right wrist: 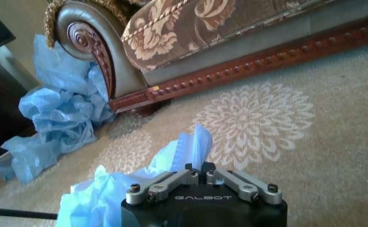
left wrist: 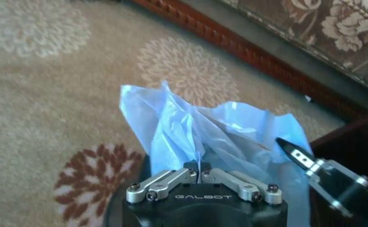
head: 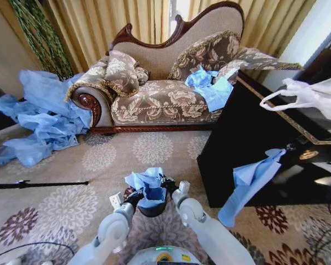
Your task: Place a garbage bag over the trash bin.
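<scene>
The left gripper has its fingers pressed together on a fold of the garbage bag, the thin light blue plastic rising crumpled just beyond the tips. The right gripper is likewise pinched narrow on the bag's edge, a peak of blue film standing up from between its fingers. From the head view both grippers, left and right, meet at the bunched garbage bag, which sits on top of the trash bin; only a dark curved piece of the black bin shows under the plastic, low and centred just in front of the robot.

The bin stands on a beige carpet patterned with pale and maroon flower medallions. Beyond it is a carved-wood chaise sofa in floral upholstery, with blue plastic lying on its seat. A big heap of blue sheeting lies on the floor by the sofa's scrolled arm. To the robot's right is a glossy black cabinet, a blue bag hanging down its front and a white plastic bag on top. Tan curtains hang behind
</scene>
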